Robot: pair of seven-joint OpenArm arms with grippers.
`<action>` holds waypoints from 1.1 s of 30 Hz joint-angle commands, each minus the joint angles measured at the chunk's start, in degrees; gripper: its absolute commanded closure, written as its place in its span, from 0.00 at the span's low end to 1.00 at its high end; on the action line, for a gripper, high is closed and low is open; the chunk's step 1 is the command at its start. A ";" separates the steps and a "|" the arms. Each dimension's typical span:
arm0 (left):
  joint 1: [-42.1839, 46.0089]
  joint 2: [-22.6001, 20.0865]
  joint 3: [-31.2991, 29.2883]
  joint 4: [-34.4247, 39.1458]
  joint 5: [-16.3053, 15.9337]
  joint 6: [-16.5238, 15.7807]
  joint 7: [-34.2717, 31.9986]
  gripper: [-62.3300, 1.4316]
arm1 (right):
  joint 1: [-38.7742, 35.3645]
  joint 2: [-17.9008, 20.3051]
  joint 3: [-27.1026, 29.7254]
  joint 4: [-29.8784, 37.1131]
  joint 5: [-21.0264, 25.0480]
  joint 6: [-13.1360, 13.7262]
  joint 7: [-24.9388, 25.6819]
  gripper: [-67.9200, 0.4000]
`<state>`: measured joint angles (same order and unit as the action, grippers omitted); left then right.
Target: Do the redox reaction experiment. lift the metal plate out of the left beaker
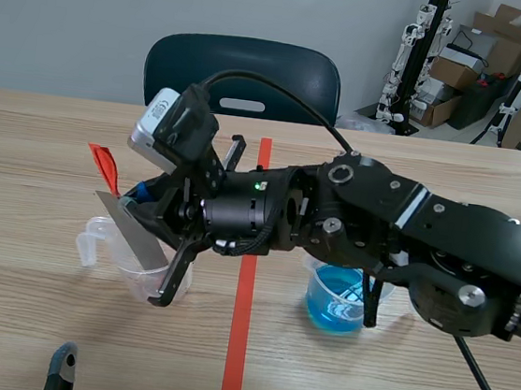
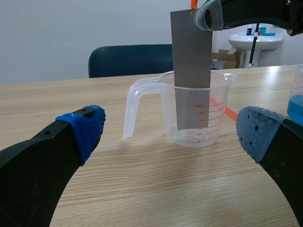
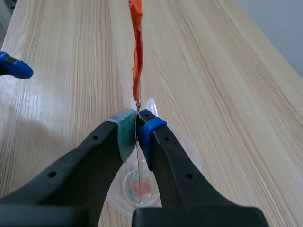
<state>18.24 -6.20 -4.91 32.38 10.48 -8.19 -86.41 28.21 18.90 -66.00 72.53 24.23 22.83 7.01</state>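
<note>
**Right hand pinches the plate, lower end inside the beaker**

A dark chair [image 1: 242, 71] stands behind the wooden surface [image 1: 60, 135]. The right arm reaches across past the middle. Its right hand [image 3: 137, 130] is closed on the top edge of the metal plate [image 2: 191, 71], directly above the left beaker [image 2: 215, 109]. The plate's long axis stands roughly upright with its lower end inside the beaker, so I judge the way out is straight up. The left hand [image 2: 173, 130] gapes wide, empty, low and near the beaker. An orange tag [image 3: 136, 52] tops the plate.
</note>
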 commanded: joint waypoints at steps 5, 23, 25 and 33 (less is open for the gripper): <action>0.00 -0.68 -0.13 0.87 -0.33 -0.13 -2.62 0.06 | 1.16 -0.02 4.79 1.01 3.69 5.46 -0.28 0.99; 0.00 -0.68 -0.13 0.87 -0.33 -0.13 -2.62 0.06 | 1.16 0.00 16.02 8.79 11.04 14.95 -11.41 0.99; 0.00 -0.68 -0.13 0.87 -0.33 -0.13 -2.62 0.06 | 1.16 0.00 17.14 10.73 13.05 15.21 -13.86 0.99; 0.00 -0.68 -0.13 0.87 -0.33 -0.13 -2.62 0.06 | 1.16 0.00 21.11 17.35 21.27 15.39 -24.04 0.99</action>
<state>18.24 -6.20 -4.91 32.38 10.48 -8.19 -86.41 28.21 18.90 -45.56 88.97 44.31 38.22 -17.61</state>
